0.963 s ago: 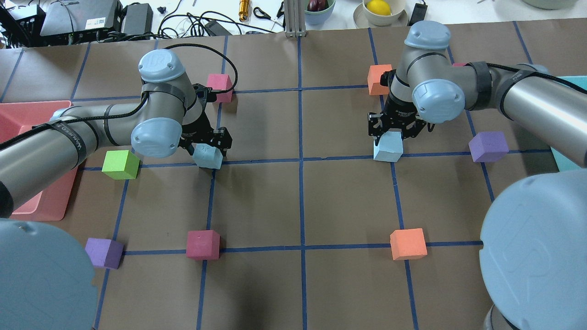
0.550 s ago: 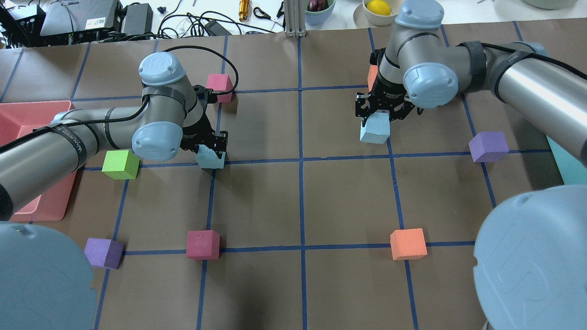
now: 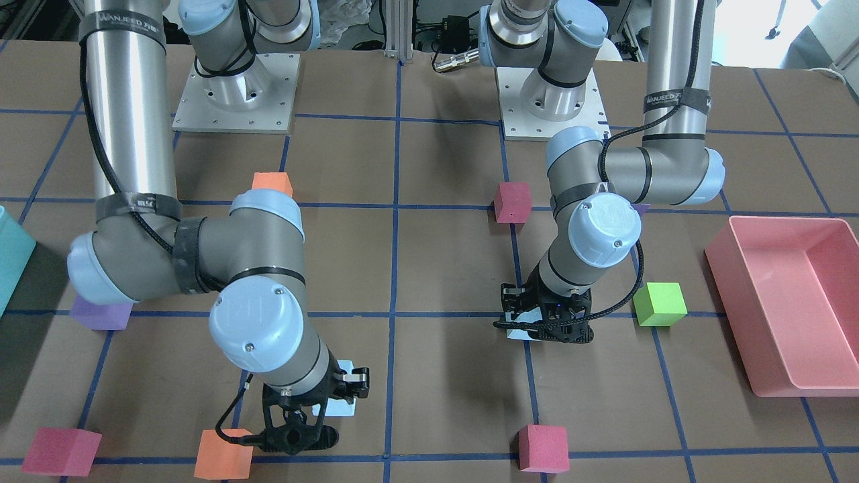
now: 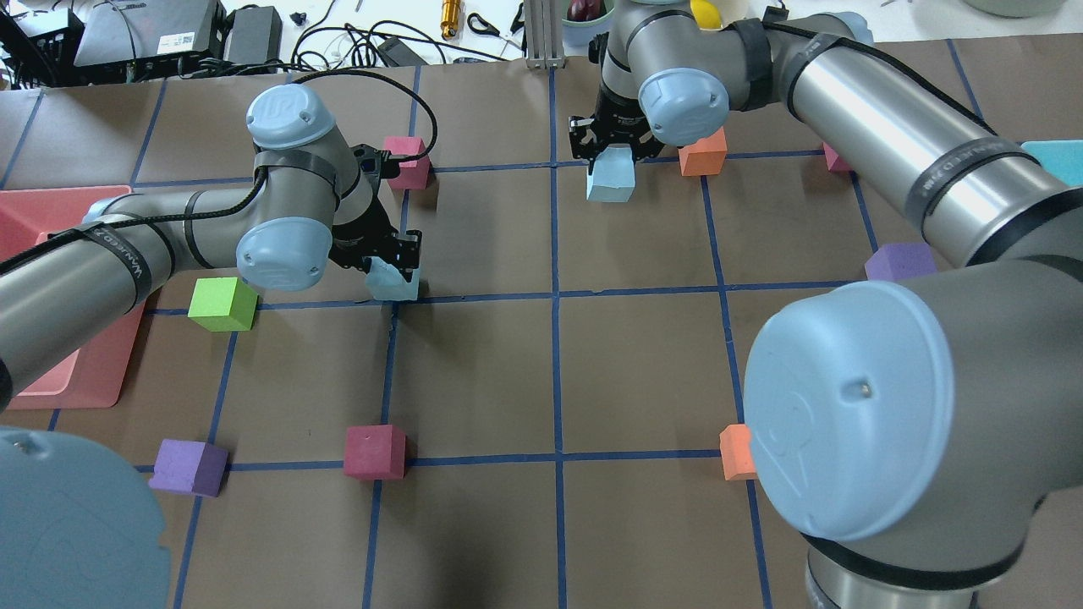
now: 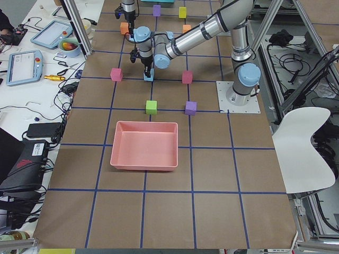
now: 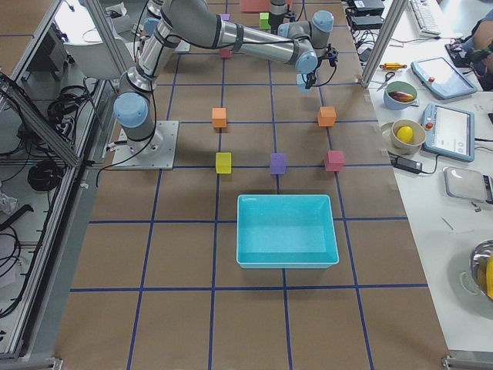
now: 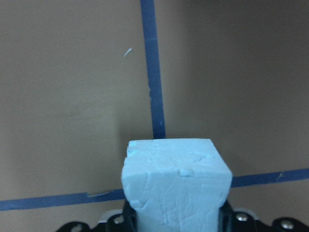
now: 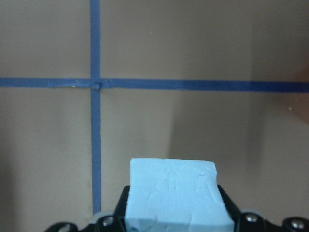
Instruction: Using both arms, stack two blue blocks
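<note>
The left gripper sits left of centre in the overhead view, its two black fingers clamped on the sides of a blue block. The block sticks out past the fingertips toward the bottom of the frame, right over a crossing of the blue tape lines on the brown table. In the left wrist view this block fills the lower middle of the frame, pinched between the finger bases, with a tape crossing just behind it. The pictures do not show whether its underside touches the table. A green block lies near it to the left, and a pink tray lies at the left edge beyond that. The right gripper is at the top centre of the overhead view, just right of the middle tape line, and is likewise closed on a second blue block. That block juts out below the fingertips with its lower face tilted a little. In the right wrist view it sits at the bottom centre between the fingers, above bare brown paper, with a tape crossing in the upper left. An orange block lies just beside this gripper to the right. The two blue blocks are well apart, on opposite sides of the middle tape line.
</note>
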You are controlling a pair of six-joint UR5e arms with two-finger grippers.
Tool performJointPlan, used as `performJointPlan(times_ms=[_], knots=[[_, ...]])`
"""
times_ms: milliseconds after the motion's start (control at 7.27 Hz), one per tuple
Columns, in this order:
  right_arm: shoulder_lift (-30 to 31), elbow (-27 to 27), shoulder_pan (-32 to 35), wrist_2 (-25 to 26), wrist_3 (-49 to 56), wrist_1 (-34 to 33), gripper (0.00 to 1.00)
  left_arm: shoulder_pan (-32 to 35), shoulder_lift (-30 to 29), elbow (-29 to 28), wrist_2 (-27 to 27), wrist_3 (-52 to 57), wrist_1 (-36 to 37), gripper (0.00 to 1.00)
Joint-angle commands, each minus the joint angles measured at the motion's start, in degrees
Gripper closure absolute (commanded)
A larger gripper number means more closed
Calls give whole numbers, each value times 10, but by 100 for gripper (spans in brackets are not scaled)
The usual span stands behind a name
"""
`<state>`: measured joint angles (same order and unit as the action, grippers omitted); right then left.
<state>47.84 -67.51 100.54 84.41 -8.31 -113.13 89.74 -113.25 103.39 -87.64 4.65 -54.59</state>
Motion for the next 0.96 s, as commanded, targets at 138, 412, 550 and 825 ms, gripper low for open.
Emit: performJointPlan(times_ms=[138, 412, 550, 825], knots=[[-78, 80, 40, -1, 17, -3, 100, -1, -6, -61, 14, -17, -23, 100], [-83, 80, 41, -1, 45, -3, 100, -1, -12, -113, 13, -18, -77, 100], [-85, 80, 41, -1, 45, -3, 100, -1, -14, -141, 15, -18, -109, 100], [-92, 89, 41, -1, 34, -4, 100, -1, -21, -170, 18, -18, -128, 100]])
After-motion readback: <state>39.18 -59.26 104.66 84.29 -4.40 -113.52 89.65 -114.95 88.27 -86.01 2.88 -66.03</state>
